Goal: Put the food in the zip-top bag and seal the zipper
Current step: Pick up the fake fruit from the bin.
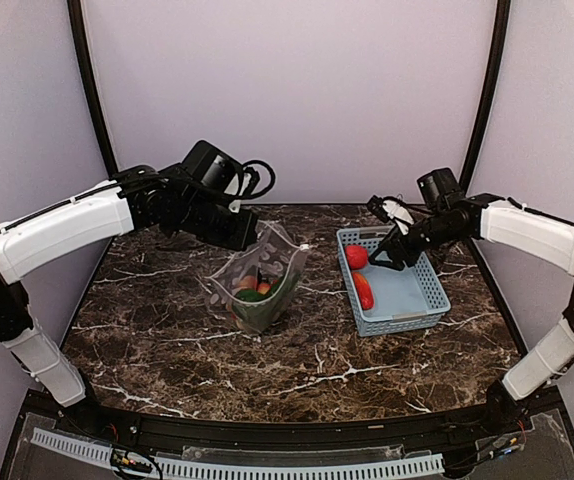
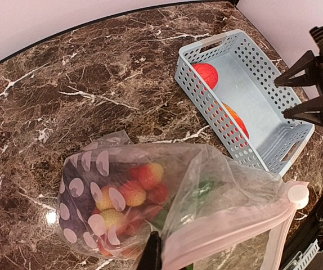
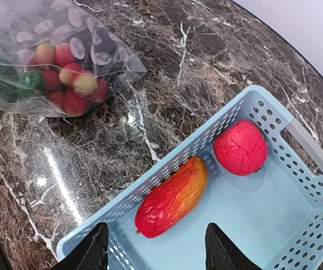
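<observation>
Lab booth: plain walls (image 1: 297, 90), marble-look tabletop (image 1: 167, 340)

Surface: we log a dark brown marble-pattern table (image 1: 167, 340), white veins running all over it, glossy enough to throw back spots of light.
Edges: a black rim along the near side; pale walls rise right behind the far side.
Left of centre: the zip-top bag (image 1: 282, 258), clear plastic with grey spots. Its filled bottom sits on the stone and its mouth end is raised off it.
Right side: a light-blue lattice basket (image 1: 409, 288), flat on the table, its long sides running near to far, slightly skewed.
Spacing: bag and basket are apart, with a strip of veined marble between them.
Unclear: we cannot tell how much of the bag's underside touches.
</observation>
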Robot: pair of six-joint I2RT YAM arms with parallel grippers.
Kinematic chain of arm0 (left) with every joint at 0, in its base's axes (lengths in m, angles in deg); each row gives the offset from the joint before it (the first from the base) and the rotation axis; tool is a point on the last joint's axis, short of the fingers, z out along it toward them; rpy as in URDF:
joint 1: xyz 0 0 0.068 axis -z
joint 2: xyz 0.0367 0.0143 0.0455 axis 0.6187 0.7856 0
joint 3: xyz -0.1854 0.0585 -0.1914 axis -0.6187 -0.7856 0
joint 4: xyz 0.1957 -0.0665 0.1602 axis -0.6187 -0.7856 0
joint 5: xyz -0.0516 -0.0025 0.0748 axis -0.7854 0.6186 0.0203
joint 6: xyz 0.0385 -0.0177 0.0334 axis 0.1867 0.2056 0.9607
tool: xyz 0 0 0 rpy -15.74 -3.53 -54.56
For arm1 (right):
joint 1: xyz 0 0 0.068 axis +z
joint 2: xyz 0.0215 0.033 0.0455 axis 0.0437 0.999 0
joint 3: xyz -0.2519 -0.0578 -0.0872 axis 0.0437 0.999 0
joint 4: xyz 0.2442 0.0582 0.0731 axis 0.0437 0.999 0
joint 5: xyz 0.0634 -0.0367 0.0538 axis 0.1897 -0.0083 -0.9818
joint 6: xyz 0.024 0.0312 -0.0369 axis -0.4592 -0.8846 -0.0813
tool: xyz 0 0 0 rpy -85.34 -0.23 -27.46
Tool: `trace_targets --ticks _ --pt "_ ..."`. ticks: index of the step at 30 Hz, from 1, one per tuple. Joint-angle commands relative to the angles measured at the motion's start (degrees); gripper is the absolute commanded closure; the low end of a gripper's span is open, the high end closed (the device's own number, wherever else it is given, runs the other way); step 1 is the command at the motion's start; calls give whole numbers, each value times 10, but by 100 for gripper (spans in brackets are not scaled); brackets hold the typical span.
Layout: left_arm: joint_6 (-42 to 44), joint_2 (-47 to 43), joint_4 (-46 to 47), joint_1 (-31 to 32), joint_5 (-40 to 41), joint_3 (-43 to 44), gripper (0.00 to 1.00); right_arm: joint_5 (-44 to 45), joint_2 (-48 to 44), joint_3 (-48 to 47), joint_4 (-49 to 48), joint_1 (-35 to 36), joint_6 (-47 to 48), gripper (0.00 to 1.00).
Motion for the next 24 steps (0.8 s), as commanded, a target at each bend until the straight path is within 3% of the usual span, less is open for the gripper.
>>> trace_targets --ticks 1,7,24 --pt "-5 -15 7 -3 7 -8 99 42 53 -30 -27 -9 -16 44" --pt "-5 -10 2 -5 1 0 99 94 152 -115 -13 -15 1 43" --pt "-11 -36 2 -7 -8 -20 99 73 329 -279 34 -18 -13 37"
